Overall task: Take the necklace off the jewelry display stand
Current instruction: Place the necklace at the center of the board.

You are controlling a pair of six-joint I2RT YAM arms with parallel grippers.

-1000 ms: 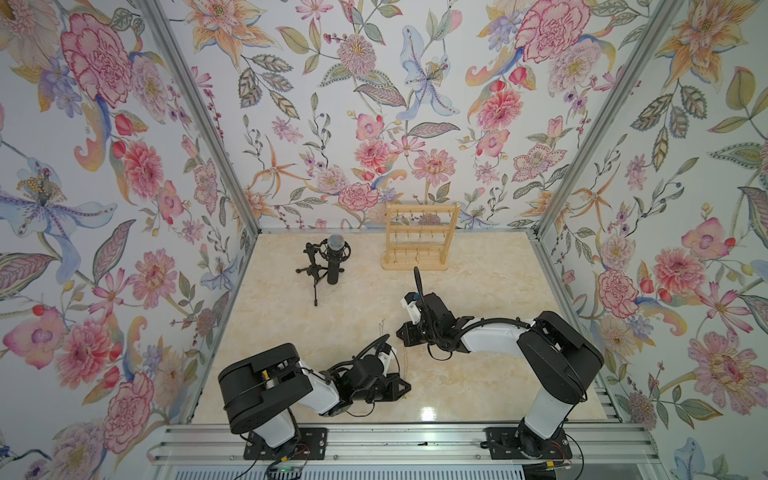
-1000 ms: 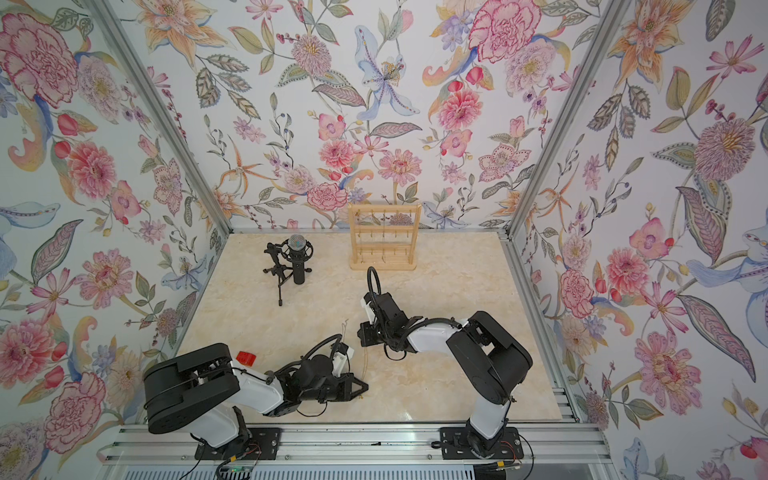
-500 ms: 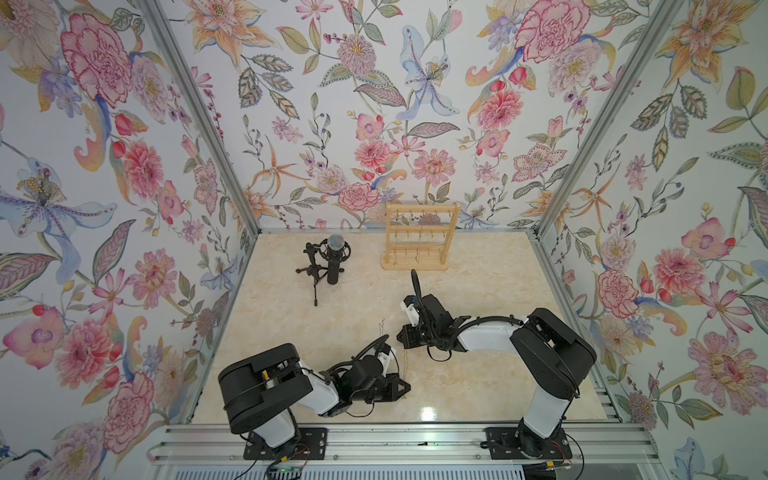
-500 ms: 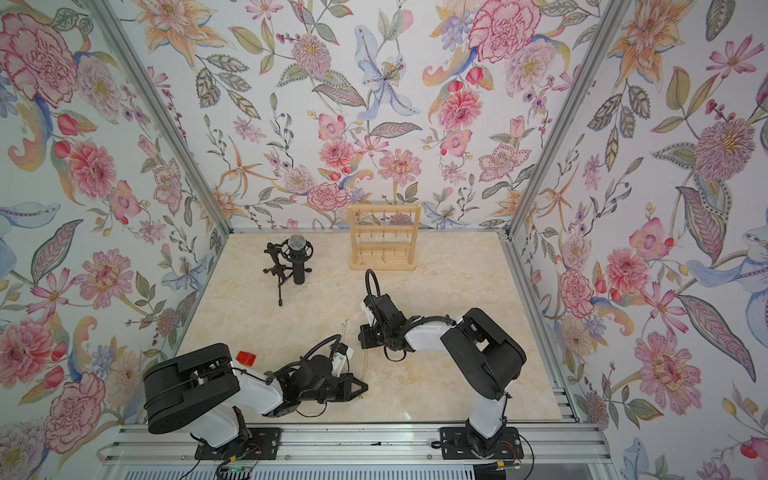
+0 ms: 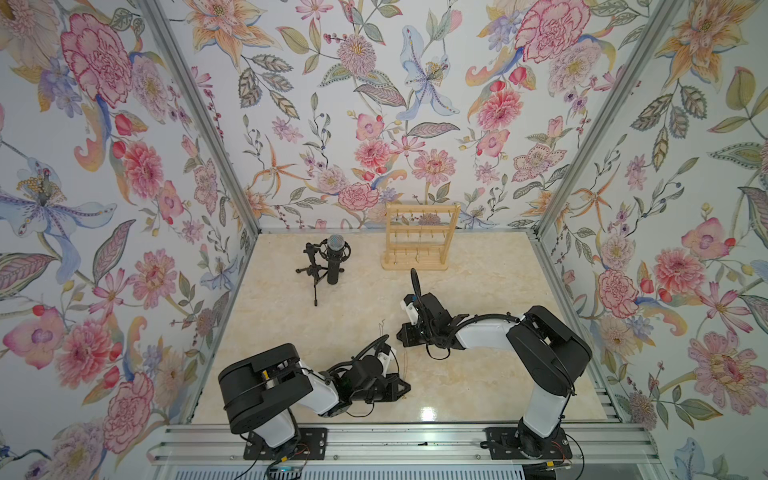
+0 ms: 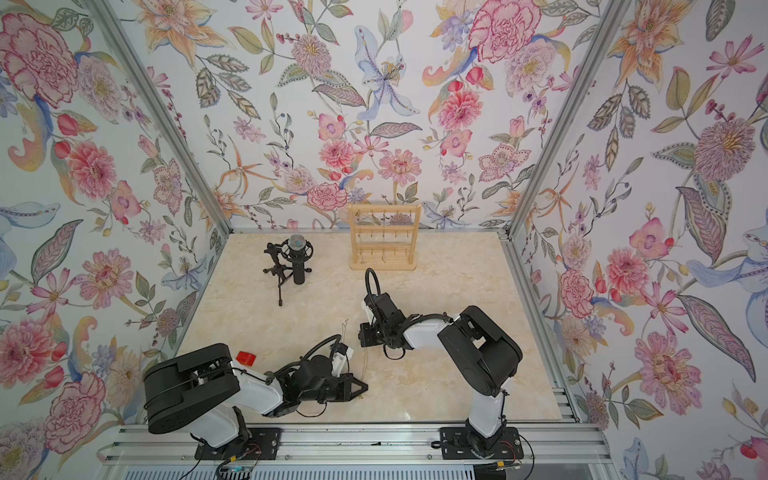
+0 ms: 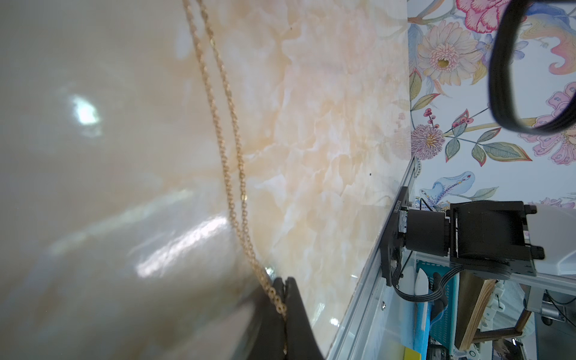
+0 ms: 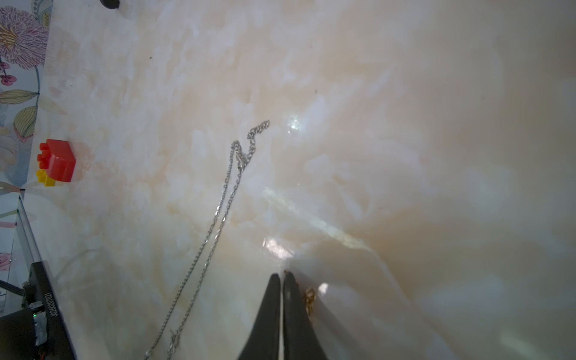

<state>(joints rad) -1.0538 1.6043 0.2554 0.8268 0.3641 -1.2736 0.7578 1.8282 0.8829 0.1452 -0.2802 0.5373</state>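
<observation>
Plainly off the pale wooden jewelry display stand (image 5: pixel 419 237), with its two posts, three crossbars and small gold hooks: a fine gold link-chain necklace (image 7: pixel 224 156). Shows in the left wrist view as a doubled strand of small oval links, drawn out straight over the glossy cream marble tabletop (image 7: pixel 327 109). Pinched at one end in the left gripper (image 7: pixel 282 280), dark jaws pressed together on the links. Appears in both top views only as a faint thin line between the two grippers, toward the table's front and well apart from the stand by the back wall.

Closed as well, the right gripper (image 8: pixel 282 276), with a few gold links just beside one finger (image 8: pixel 296 311); cannot tell whether those are gripped. Lying loose on the marble near it, a thin silver chain (image 8: pixel 218 218), doubled, its far end kinked. Off to the side, a red and yellow toy brick (image 8: pixel 56 163). Left of the stand, a black microphone on a small tripod (image 5: pixel 336 257).
</observation>
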